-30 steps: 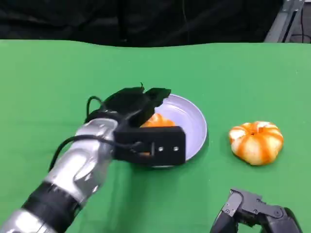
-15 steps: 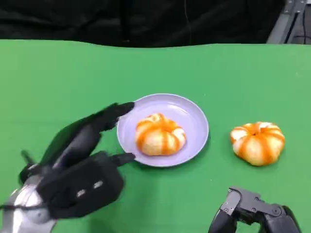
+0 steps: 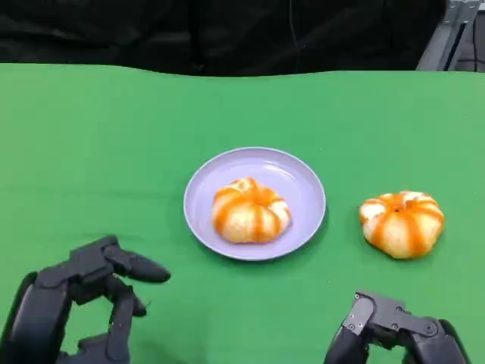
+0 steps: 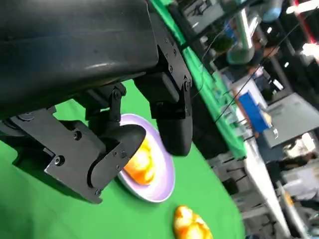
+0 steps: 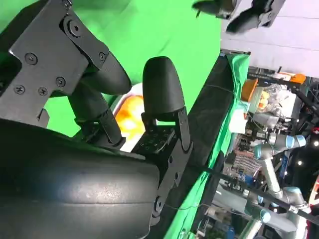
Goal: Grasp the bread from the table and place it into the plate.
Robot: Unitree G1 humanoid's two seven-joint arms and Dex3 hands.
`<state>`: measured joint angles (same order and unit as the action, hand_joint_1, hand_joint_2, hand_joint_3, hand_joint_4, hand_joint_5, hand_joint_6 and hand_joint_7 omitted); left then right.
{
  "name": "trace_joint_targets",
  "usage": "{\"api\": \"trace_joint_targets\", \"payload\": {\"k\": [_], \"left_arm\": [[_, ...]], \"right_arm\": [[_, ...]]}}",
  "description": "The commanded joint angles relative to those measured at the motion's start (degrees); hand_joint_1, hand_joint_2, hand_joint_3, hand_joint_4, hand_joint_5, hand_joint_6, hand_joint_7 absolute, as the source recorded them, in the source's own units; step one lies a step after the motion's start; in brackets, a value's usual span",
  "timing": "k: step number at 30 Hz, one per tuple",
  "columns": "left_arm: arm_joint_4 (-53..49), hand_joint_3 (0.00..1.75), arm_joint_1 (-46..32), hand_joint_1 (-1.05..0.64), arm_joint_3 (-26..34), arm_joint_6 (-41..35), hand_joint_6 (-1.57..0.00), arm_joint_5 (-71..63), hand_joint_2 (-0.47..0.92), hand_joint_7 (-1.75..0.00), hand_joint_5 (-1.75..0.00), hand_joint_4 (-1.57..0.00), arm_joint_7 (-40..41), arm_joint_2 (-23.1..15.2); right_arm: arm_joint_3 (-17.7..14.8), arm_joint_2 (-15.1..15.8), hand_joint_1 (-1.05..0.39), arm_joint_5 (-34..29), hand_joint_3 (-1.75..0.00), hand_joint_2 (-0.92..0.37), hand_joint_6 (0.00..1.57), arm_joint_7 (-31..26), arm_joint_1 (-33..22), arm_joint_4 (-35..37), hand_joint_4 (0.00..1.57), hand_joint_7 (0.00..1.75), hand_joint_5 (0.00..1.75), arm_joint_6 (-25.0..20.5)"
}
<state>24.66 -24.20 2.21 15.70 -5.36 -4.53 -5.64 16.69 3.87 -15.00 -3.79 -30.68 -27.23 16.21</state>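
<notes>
An orange-striped bread roll [image 3: 249, 211] lies in the lilac plate [image 3: 303, 179] at the table's middle; the left wrist view shows the roll [image 4: 139, 165] on the plate [image 4: 160, 183] past the fingers. A second, similar roll [image 3: 402, 222] sits on the green cloth right of the plate, also seen as the roll [image 4: 192, 224] in the left wrist view. My left hand [image 3: 76, 303] is at the lower left, fingers apart, holding nothing. My right hand [image 3: 398, 334] rests at the lower right, empty, fingers nearly closed in its wrist view [image 5: 124, 94].
Green cloth [image 3: 98, 144] covers the table up to a dark backdrop at the far edge. A metal frame [image 3: 447, 30] stands at the far right corner. Lab equipment and another robot arm [image 4: 249, 30] show beyond the table.
My left hand released the roll into the plate and drew back from over the plate to the lower left near edge. The right hand has stayed put.
</notes>
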Motion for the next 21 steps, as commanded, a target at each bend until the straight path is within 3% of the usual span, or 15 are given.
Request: {"api": "trace_joint_targets", "payload": {"k": [1,8,21], "left_arm": [[0.2,1.70,-2.2,-0.03,-1.6,1.6,-0.86,-2.5,0.23,-1.47,-1.72,-0.95,2.1,1.7],[0.0,1.74,-2.6,-0.04,-2.9,0.1,-0.84,-3.2,0.19,-1.63,-1.75,-0.96,2.5,3.1],[-2.7,1.72,0.4,0.00,-3.4,0.0,-0.83,-0.5,0.20,-1.65,-1.75,-0.94,1.3,3.1]], "right_arm": [[-1.5,1.3,0.00,0.1,-1.61,-0.18,0.83,0.6,-0.1,0.1,0.84,1.41,1.75,1.4],[-2.3,1.4,0.00,1.4,-1.61,-0.19,0.84,1.2,-0.3,0.8,0.83,1.40,1.75,1.9],[-3.0,0.5,-0.01,2.1,-1.62,-0.19,0.84,1.6,0.4,1.6,0.80,1.41,1.74,1.9]]}}
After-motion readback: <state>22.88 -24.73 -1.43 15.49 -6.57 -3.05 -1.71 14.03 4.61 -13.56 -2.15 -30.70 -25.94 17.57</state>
